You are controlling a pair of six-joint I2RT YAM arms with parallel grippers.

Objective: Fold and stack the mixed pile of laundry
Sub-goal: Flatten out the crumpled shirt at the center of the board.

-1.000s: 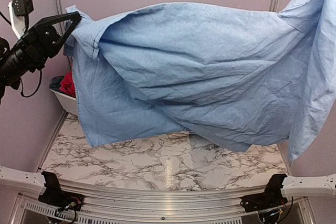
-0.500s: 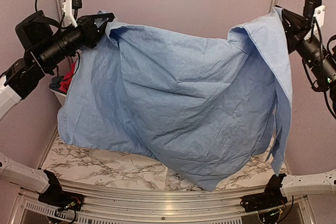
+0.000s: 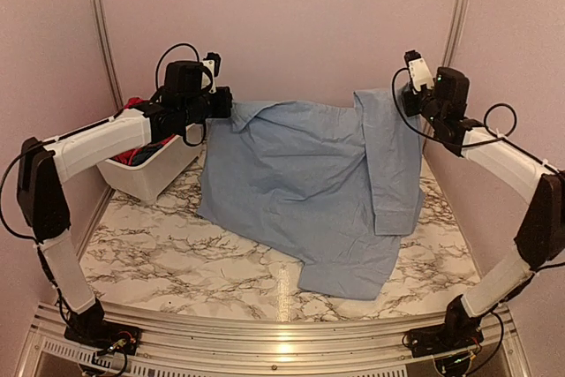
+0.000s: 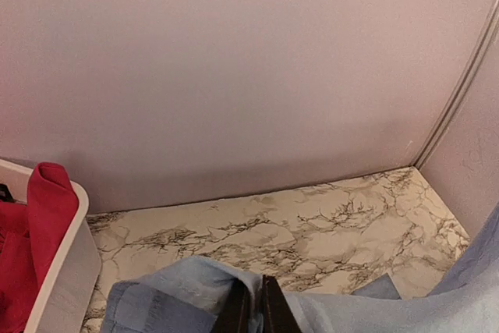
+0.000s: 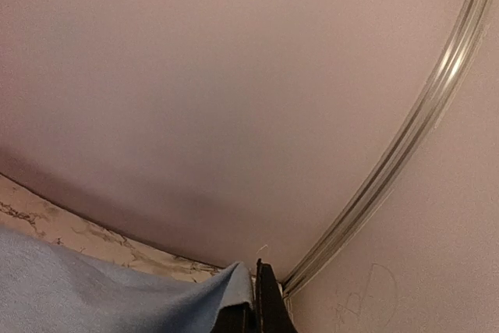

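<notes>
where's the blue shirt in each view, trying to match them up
Top external: the shirt is spread across the middle, its far corners held up at either side.
Left wrist: bunched along the bottom edge, at the jaws.
Right wrist: bottom left corner, reaching up to the jaws.
Shared landmark: the marble table, under the shirt in all three.

Mauve walls (image 3: 291, 24), marble-patterned tabletop (image 3: 177, 262) (glossy), aluminium corner posts (image 3: 103, 33), metal front rail (image 3: 282, 328)

The top camera looks down on the whole bench (image 3: 177, 253) from the front. Wrist cameras sit right behind the left gripper (image 4: 251, 309) and right gripper (image 5: 253, 303), facing the wall (image 4: 234, 76). All see the blue shirt (image 3: 300, 174).
</notes>
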